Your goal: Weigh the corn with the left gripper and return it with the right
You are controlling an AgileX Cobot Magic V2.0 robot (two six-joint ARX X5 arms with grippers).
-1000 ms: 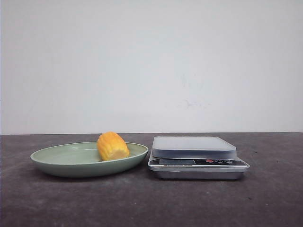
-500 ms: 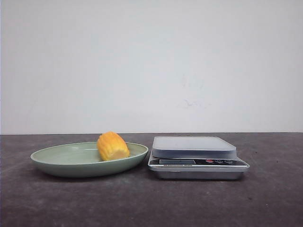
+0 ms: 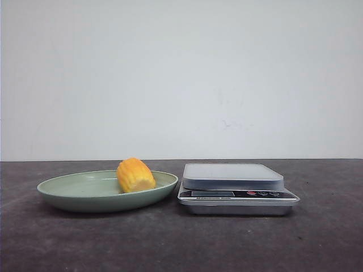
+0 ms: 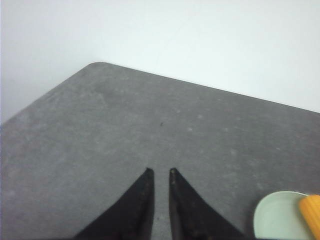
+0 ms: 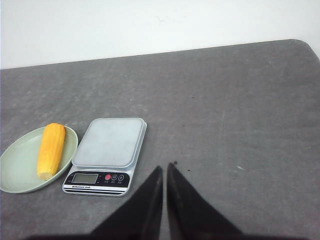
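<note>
On the dark counter [image 3: 181, 243] the corn [image 3: 135, 175] lies in a shallow green plate [image 3: 68, 195], toward the side of the plate nearest the scale [image 3: 238, 190], which sits just beside the plate with its platform bare. Neither arm shows in the front view; both hang back, well apart from the things. The left gripper [image 4: 160, 172] has its jaws nearly together with only a narrow slit between the tips, holding nothing, and the plate's edge and the corn's end appear only at the corner of its wrist view. The right gripper [image 5: 165, 166] likewise has its jaws almost closed and empty, looking down on plate, corn and scale together. The step in hand is probably the left arm's reach for the corn. To do it well, the jaws should part wider than the cob's thickness before descending, then line up across its long axis, as the right wrist view shows it lying lengthwise in the plate. Grasping near the middle should keep it from pivoting. A rounded, ribbed cob could roll against the sloped plate wall, so a straight, centred descent seems wise.
</note>
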